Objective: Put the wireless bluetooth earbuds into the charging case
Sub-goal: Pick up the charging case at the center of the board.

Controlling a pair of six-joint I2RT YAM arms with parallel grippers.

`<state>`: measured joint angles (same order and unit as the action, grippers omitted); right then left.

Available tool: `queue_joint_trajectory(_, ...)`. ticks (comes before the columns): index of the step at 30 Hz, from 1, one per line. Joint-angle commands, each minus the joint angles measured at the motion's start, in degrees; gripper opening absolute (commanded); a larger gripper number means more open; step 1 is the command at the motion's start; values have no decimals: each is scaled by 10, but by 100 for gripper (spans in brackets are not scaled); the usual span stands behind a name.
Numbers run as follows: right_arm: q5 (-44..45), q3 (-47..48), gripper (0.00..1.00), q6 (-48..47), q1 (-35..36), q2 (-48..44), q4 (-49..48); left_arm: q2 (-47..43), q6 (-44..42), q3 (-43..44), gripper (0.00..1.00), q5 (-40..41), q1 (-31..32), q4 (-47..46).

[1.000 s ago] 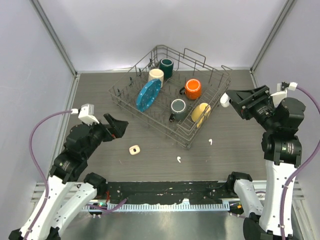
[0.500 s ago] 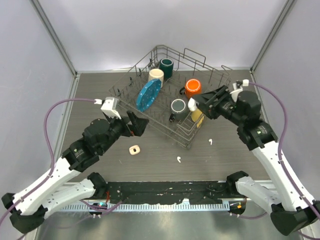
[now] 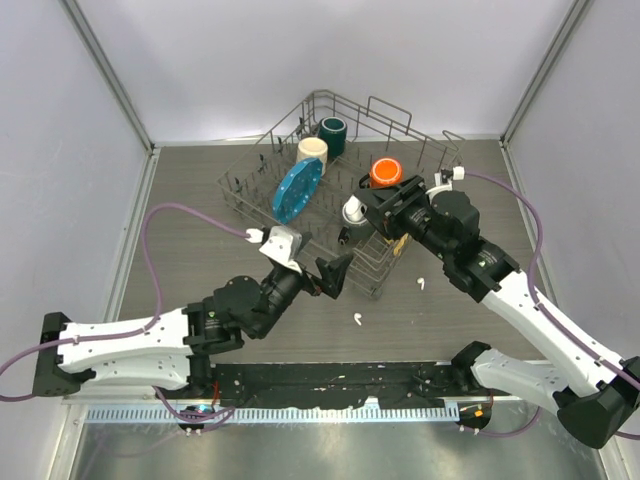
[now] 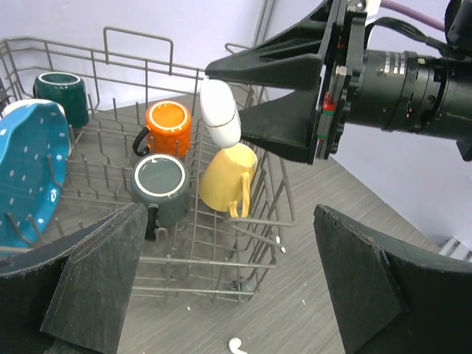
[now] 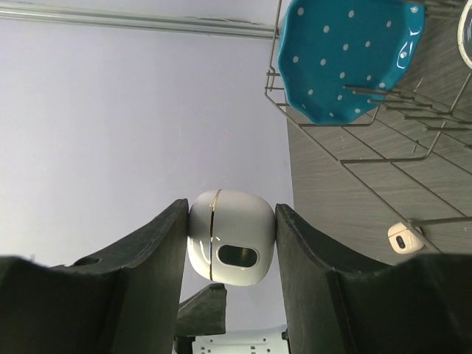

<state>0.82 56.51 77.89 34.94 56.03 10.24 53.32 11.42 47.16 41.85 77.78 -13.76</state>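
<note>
We see the right gripper clamped on the white case above the rack, the left gripper spread wide just before the rack, and two white earbuds lying loose on the table nearby.

No words, brands, numbers or signs can be read in any view. The white charging case bears no legible logo. Tiny red and green marks on the body of the right claw may be print, too small to tell.
</note>
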Motion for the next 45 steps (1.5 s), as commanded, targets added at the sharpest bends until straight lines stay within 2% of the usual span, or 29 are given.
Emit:
queue_joint_trajectory(1, 31, 0, 1, 20, 13, -3, -55, 15, -75, -15, 100, 47, 5, -173)
queue_joint_trajectory(5, 22, -6, 1, 28, 16, -7, -58, 29, -112, -46, 97, 44, 5, -295)
queue_joint_trajectory(8, 10, -12, 1, 40, 16, -9, -65, 54, -158, -55, 92, 42, 5, -347)
queue_joint_trajectory(20, -28, -11, 1, 44, 18, -17, -68, 129, -203, -30, 91, 33, 2, -424)
queue_joint_trajectory(24, -30, -10, 1, 43, 18, -22, -66, 140, -199, -14, 91, 25, -6, -421)
queue_joint_trajectory(29, -35, -9, 1, 43, 18, -22, -64, 144, -154, 3, 84, -4, -40, -384)
queue_joint_trajectory(40, -45, -3, 1, 41, 18, -19, -62, 167, -117, 13, 82, -34, -69, -362)
queue_joint_trajectory(45, -50, -4, 1, 42, 18, -18, -69, 181, -78, 21, 74, -47, -88, -354)
